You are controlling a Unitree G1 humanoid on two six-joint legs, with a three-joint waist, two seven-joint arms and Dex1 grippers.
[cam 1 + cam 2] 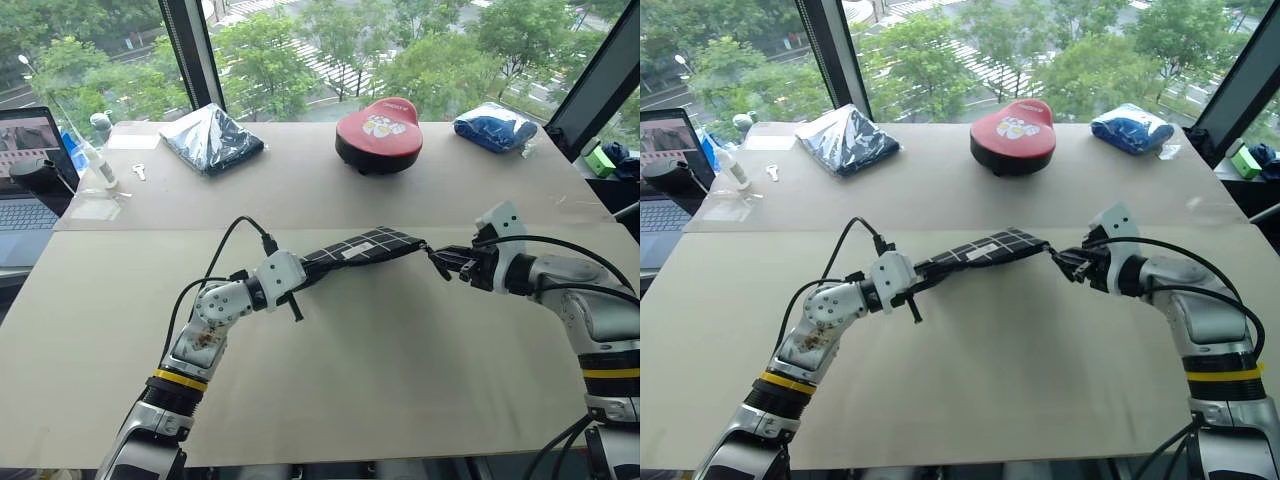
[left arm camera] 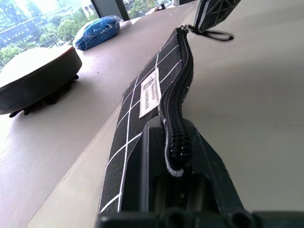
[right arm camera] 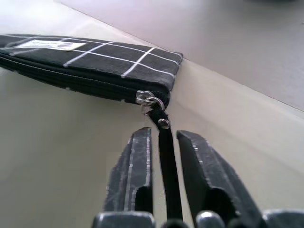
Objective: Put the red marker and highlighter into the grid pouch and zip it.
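The grid pouch [image 1: 360, 246], black with thin white lines and a white label, hangs stretched above the table between my two grippers. My left gripper [image 1: 298, 274] is shut on its left end, with the zipper edge running between the fingers [image 2: 142, 156]. In the left wrist view the zipper looks closed along its length. My right gripper [image 1: 440, 262] is at the pouch's right end. Its fingers [image 3: 135, 166] stand slightly apart, and the black zipper pull strap [image 3: 166, 156] lies loose between them. The red marker and the highlighter are out of view.
A red and black round cushion [image 1: 378, 134] sits at the back centre. A dark blue bagged bundle [image 1: 212, 138] lies at the back left and a blue one [image 1: 494, 126] at the back right. A laptop [image 1: 25, 180] and a small bottle [image 1: 98, 160] stand at the far left edge.
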